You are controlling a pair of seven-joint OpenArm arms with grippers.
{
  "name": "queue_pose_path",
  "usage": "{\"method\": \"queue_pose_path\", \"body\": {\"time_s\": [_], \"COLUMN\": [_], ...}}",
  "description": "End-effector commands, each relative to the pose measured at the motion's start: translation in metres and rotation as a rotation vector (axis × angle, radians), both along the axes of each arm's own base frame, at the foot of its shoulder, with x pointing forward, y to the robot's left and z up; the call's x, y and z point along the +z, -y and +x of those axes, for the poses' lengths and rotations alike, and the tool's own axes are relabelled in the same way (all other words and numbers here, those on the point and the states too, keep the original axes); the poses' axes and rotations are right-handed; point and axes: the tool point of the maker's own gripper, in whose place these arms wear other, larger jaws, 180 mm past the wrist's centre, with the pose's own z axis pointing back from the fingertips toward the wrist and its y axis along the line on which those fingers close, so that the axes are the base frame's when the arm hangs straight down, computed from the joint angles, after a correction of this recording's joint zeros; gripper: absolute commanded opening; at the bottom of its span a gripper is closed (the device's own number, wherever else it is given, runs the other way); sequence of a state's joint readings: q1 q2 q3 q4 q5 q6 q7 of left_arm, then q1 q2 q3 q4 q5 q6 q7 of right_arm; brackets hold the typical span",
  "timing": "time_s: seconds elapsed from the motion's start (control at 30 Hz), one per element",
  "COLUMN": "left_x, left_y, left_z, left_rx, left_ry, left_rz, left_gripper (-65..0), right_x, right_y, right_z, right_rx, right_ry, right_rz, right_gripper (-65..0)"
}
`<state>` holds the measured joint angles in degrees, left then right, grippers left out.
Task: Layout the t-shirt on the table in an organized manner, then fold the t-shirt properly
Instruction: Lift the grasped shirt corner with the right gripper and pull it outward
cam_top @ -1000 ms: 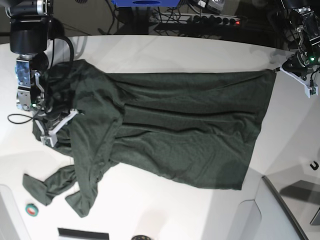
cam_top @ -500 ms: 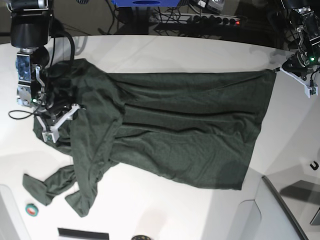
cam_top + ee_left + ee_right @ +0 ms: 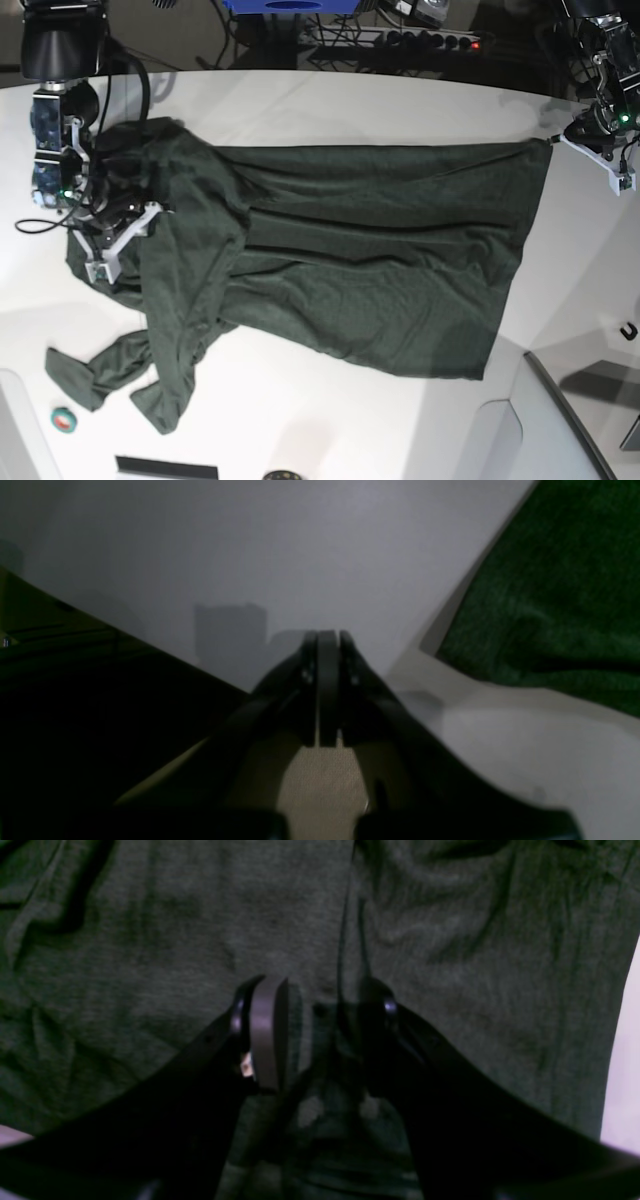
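we see the white bench [image 3: 330, 100] with the green t-shirt [image 3: 340, 270] spread across the frame's middle. left fingers [image 3: 327, 690] are closed, empty; right fingers [image 3: 312, 1040] gape over the cloth. dark cables [image 3: 400, 35] run along the top.

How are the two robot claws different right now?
The left gripper has its jaws pressed together; the right gripper has its jaws apart.
The left gripper sits over the bare white table, beside the t-shirt hem corner; the right gripper is over the bunched sleeve end, with cloth between its fingers.
Both have dark fingers, but only the right one is down near the tabletop.
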<state>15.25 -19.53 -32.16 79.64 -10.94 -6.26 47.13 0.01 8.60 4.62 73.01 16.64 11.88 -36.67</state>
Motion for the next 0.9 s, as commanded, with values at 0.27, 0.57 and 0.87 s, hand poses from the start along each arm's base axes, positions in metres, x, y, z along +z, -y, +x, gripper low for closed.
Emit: {"method": "queue_pose_path", "body": {"time_s": [0.27, 0.57, 0.87], "left_x": [0.012, 0.012, 0.012], "left_y": [-0.009, -0.009, -0.010], "left_z": [0.008, 0.008, 0.008], "left_rx": [-0.012, -0.013, -0.012], "left_ry": [0.029, 0.028, 0.027], "left_rz": [0.034, 0.035, 0.035], "left_gripper": [-65.0, -65.0, -65.0], "right_x": [-0.004, -0.002, 0.030], "right_y": [-0.019, -0.020, -0.027], "right_z": [0.004, 0.004, -0.005], "right_rx": [-0.002, -0.001, 0.036], "right_ry": [0.002, 0.006, 0.073], "right_rz": [0.048, 0.049, 0.032], "right_gripper": [-43.7, -63.3, -63.6]}}
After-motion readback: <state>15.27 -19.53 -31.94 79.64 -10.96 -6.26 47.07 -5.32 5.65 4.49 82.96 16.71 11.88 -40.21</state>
